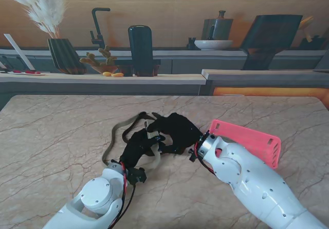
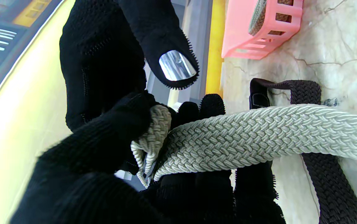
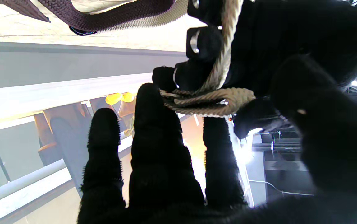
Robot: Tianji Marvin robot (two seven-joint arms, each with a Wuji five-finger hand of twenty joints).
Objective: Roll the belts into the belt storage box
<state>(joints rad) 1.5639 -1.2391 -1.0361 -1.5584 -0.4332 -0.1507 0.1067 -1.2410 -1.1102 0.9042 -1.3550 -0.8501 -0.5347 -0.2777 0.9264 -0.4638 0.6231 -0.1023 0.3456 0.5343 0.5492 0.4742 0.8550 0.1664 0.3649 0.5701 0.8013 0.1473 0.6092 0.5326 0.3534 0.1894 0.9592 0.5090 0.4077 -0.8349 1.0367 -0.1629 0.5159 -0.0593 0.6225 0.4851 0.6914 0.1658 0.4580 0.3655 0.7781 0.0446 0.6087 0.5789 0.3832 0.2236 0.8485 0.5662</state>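
Both arms enter the stand view nearest the camera: the left hand [image 1: 138, 148] and right hand [image 1: 177, 131], black-gloved, meet over the marble tabletop [image 1: 56, 136], just to the robot's left of the pink belt storage box [image 1: 253, 140]. A dark braided belt [image 1: 114, 134] loops on the tabletop on the far side of the hands from the box; a pale braided belt [image 1: 150, 162] shows beneath the left hand.

Left wrist view: the left hand's fingers [image 2: 103, 146] close on the folded end of the pale braided belt [image 2: 243, 137], which runs outward over the dark braided belt [image 2: 327, 174]; the belt storage box [image 2: 259, 28] stands beyond, with a rolled belt visible inside.

Right wrist view: the right hand's fingers [image 3: 153, 130] pinch the pale braided belt [image 3: 209, 101] at its fold, beside the other hand's fingertips; the dark braided belt [image 3: 110, 14] lies on the tabletop beyond.
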